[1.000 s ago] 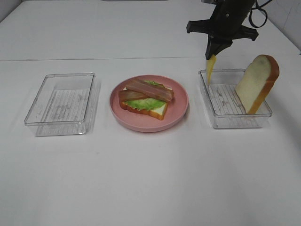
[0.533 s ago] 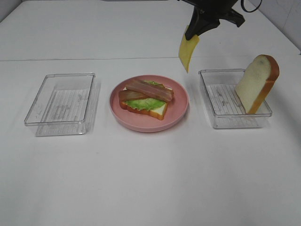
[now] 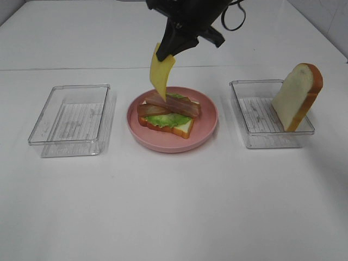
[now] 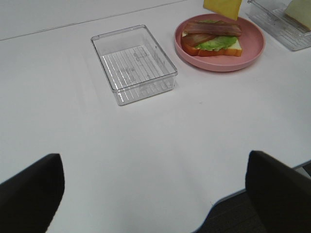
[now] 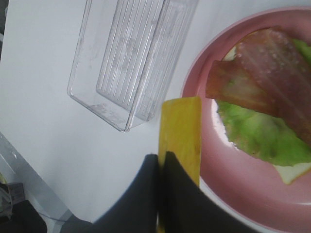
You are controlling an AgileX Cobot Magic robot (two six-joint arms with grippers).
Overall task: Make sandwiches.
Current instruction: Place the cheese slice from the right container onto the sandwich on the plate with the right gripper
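- The thin yellow cheese slice [image 3: 161, 73] hangs by its top edge from the right gripper [image 3: 166, 51], which is clamped on it, over the half-built sandwich stack [image 3: 168, 112].
- The stack is a white bread base with green frilly lettuce, pinkish ham and a brown bacon strip, and it lies on the round pink plate [image 3: 209, 128].
- The step in hand looks like adding the cheese. Next it needs lowering flat over the bacon, then releasing.
- The right clear plastic tray [image 3: 255, 140] holds one leaning white bread slice [image 3: 296, 95].
- The left clear plastic tray [image 3: 68, 138] holds nothing.
- The left gripper [image 4: 155, 187] is spread wide, holding nothing.
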